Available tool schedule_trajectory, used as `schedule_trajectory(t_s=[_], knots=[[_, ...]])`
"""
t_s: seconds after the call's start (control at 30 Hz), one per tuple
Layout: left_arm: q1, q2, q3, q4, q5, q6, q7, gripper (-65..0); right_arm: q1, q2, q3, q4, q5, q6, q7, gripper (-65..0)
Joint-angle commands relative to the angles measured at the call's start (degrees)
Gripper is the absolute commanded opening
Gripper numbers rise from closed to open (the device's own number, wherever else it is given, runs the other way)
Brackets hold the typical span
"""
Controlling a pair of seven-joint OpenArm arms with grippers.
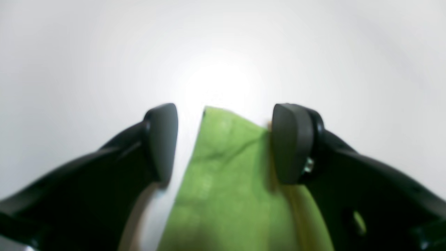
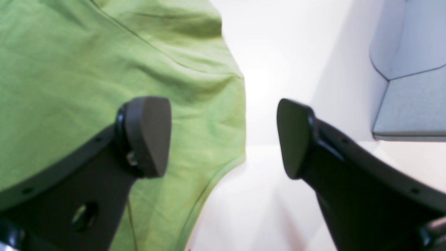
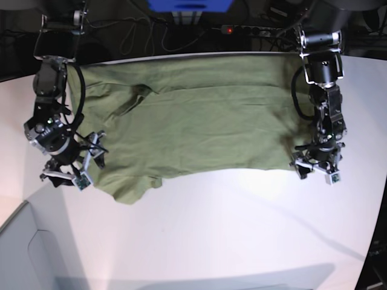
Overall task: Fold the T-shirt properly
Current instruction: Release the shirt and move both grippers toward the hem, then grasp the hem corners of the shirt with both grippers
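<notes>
White tabletop (image 3: pixel 199 229) bare across lower frame, grey panel (image 3: pixel 30 254) at lower left. Mid-frame, T-shirt (image 3: pixel 193 121) spread flat and wrinkled; right gripper (image 3: pixel 74 171) at left edge and left gripper (image 3: pixel 317 171) at right edge, both spread apart, clamping nothing. Beyond, dark cables (image 3: pixel 145 30), blue box (image 3: pixel 190 5) at top.

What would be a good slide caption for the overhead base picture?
Two arms, left gripper and right gripper open, poised at opposite ends of a green T-shirt spread on a white table.
</notes>
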Motion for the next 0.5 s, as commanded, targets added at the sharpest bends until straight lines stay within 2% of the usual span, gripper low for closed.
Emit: schedule_trajectory(t_s=[0.0, 0.2, 0.37, 0.47], knots=[[-1.3, -1.2, -0.3, 0.8, -0.1, 0.1, -1.6, -24.7, 1.1, 0.6, 0.2, 1.2, 0.3, -0.2, 1.1, -19.5], [0.1, -1.1, -0.1, 0.8, -0.1, 0.1, -1.6, -26.2, 1.6, 0.6, 0.2, 1.0, 0.3, -0.2, 1.3, -19.5], [0.4, -0.5, -0.1, -1.0, 0.3, 0.1, -1.9, -43.0, 3.1, 0.6, 0.2, 0.8, 0.3, -0.2, 1.2, -19.3], [0.2, -0.5, -0.1, -3.4, 0.0, 0.1, -2.0, -50.7, 4.4, 0.6, 0.2, 0.8, 0.3, -0.2, 1.3, -19.3]])
